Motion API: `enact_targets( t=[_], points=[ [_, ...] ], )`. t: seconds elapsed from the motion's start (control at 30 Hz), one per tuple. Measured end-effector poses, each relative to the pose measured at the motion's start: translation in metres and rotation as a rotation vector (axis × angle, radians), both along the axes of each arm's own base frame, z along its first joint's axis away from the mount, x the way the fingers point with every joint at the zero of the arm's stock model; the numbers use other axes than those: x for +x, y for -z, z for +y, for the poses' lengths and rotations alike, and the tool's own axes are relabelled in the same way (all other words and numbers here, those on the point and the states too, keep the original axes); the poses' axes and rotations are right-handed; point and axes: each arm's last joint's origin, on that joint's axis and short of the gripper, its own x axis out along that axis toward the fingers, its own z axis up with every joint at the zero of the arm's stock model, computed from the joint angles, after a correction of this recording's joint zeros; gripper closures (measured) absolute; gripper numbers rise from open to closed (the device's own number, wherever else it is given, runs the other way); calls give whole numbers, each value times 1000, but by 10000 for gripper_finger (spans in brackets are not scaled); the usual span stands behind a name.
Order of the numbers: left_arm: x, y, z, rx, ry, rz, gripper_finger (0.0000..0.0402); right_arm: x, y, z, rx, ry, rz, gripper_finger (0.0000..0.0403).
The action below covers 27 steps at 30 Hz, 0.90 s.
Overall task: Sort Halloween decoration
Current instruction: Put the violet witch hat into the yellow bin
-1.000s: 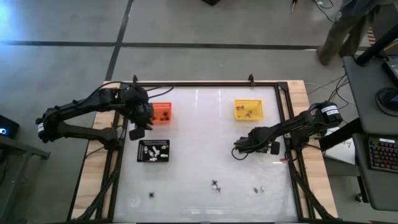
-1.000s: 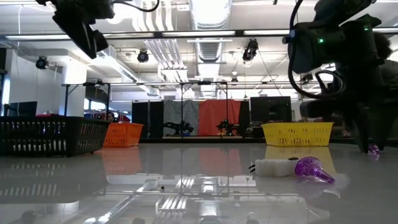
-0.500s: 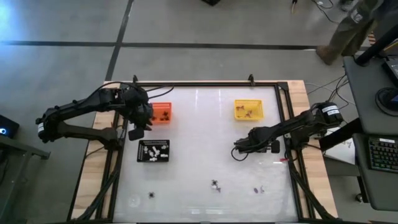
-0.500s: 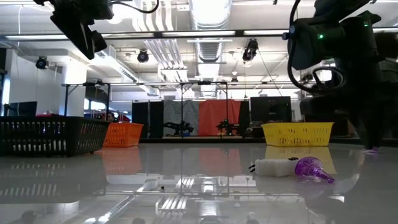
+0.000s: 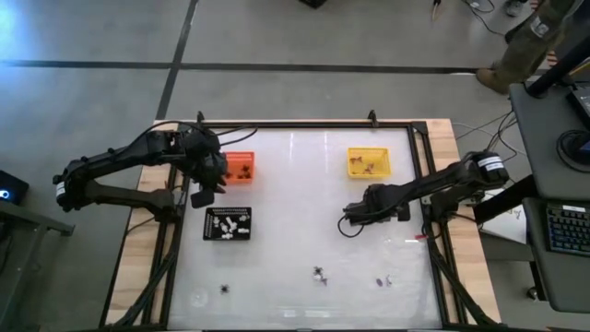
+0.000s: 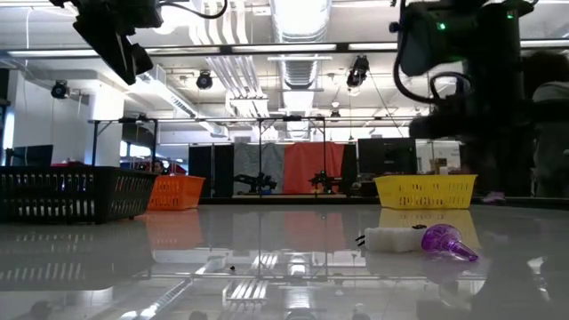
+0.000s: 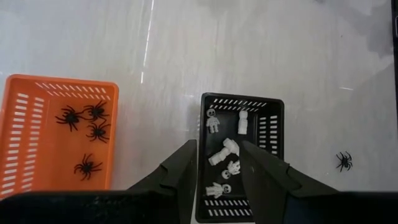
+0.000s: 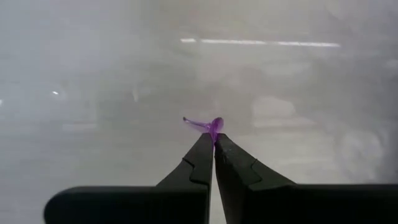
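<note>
Item: small purple plastic trinket (image 8: pixel 211 126), pinched at the tips of the right gripper (image 8: pixel 214 143), whose fingers have just closed on it; that arm has since shifted inward over the white tabletop (image 5: pixel 295 184), below the yellow slotted plastic tray (image 5: pixel 368 162). Meaning, by judgement: pick made, delivery to a tray follows. Left gripper (image 7: pixel 217 163) hangs parted and empty over the black slotted tray (image 7: pixel 273 124) of white figures, unmoved.

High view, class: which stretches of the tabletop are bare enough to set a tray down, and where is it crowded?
Bare: the middle band between the orange tray and yellow tray, running down past the black tray.

Crowded: the near edge, dotted with black spiders and a purple trinket, and the right side, where the right gripper hangs shut on a purple piece.
</note>
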Motion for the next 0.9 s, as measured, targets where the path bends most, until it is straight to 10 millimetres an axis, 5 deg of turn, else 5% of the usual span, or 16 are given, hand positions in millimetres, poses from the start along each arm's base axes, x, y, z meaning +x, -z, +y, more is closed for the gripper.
enact_targets(
  t=[0.23, 0.9],
  points=[
    [0, 0, 0, -9, -17, 2, 299, 5, -20, -19, -124, -17, -87, 394],
    [1, 0, 2, 2, -149, 13, 299, -14, -41, -141, -186, -139, -114, 394]
  ],
)
